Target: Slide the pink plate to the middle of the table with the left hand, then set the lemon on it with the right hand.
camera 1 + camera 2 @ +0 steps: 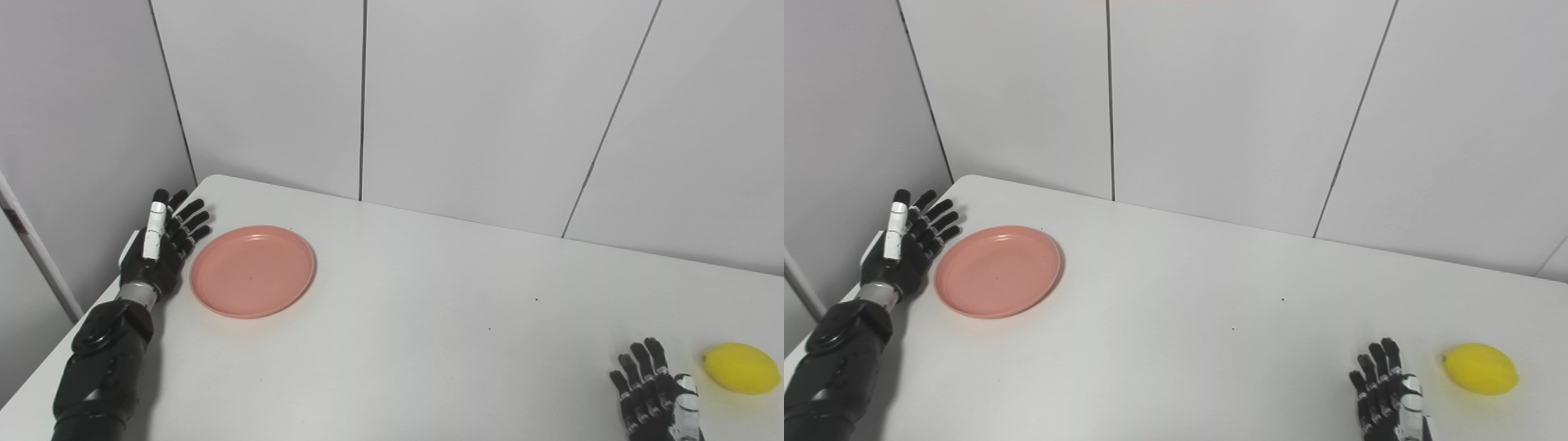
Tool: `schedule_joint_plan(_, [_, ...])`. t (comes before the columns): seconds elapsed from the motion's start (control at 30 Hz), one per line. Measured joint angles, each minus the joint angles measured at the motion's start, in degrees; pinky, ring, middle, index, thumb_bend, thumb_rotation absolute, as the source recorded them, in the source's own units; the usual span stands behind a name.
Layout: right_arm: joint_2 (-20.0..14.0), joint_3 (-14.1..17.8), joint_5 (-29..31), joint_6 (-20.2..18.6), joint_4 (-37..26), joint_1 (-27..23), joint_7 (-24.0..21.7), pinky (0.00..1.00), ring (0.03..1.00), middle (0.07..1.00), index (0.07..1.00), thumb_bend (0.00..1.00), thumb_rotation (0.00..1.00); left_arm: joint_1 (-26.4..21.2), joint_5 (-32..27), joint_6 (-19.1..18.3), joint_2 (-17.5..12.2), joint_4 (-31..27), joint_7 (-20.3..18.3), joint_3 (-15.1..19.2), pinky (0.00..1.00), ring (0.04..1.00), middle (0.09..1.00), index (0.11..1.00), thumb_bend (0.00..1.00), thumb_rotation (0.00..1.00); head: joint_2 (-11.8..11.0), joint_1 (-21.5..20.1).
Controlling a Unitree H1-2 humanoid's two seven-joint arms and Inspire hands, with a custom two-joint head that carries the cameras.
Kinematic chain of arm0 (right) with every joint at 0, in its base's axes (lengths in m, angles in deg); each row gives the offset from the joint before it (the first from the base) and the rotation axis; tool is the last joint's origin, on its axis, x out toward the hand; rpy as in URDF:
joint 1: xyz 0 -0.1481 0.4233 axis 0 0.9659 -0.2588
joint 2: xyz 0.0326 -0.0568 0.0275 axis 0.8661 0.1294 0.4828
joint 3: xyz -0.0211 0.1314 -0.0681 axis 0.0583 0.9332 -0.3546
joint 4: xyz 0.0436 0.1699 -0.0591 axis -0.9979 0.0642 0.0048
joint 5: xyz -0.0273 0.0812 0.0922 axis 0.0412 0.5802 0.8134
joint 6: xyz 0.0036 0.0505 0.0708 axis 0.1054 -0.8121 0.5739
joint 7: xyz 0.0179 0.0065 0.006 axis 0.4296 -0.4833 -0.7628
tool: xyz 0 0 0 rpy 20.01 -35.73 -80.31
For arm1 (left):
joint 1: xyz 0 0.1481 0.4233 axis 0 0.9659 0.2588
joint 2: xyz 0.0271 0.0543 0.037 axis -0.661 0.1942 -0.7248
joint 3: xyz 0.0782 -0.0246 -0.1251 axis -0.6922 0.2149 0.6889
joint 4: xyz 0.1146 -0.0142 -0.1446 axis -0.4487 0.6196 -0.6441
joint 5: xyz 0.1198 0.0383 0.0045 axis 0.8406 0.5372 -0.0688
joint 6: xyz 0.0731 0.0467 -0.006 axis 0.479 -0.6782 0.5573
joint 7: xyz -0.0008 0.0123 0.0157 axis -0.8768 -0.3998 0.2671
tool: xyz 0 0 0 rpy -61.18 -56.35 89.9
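A pink plate point(252, 271) lies flat near the table's left end, with nothing on it. My left hand point(161, 241) stands just left of its rim, fingers spread and pointing away from me, a narrow gap between them and the plate. A yellow lemon point(742, 367) rests near the front right of the table. My right hand point(655, 395) is open a short way left of the lemon, fingers straight, touching nothing; its lower part is cut off by the frame's bottom edge.
The white table point(429, 318) has a rounded far-left corner and runs up to grey wall panels point(465, 104) behind. Its left edge passes just under my left forearm point(101, 367).
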Motion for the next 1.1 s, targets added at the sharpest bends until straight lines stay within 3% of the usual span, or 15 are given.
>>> schedule_joint_plan(0.33, [0.1,-0.2,-0.3,0.0,-0.2,0.1,0.1,1.00,0.992,1.000,1.000,0.66,0.98,1.0,-2.3,-2.2,0.5,-2.1,-1.8,0.0,0.86,0.860,0.851,0.911,0.88,0.80,0.2,-0.4])
schedule_joint_plan(0.63, [0.1,-0.3,-0.3,0.0,-0.2,0.1,0.4,1.00,0.997,1.000,1.000,0.65,0.99,3.9,-3.6,-6.2,4.4,-10.1,-0.7,-0.4,0.85,0.848,0.844,0.892,0.89,0.77,0.4,-0.7])
schedule_joint_plan(0.8, [0.1,-0.3,-0.2,0.0,-0.2,0.2,0.3,1.00,0.998,1.000,1.000,0.65,0.99,4.0,-3.5,-8.3,6.2,-13.0,1.9,-0.5,0.85,0.850,0.850,0.890,0.93,0.75,0.6,-0.9])
schedule_joint_plan(1.1, [0.1,-0.5,0.1,0.0,-0.2,0.2,0.1,1.00,1.000,1.000,1.000,0.65,0.98,4.4,-3.6,-12.5,10.7,-18.8,6.7,-0.6,0.84,0.849,0.834,0.878,0.89,0.80,0.8,-1.0])
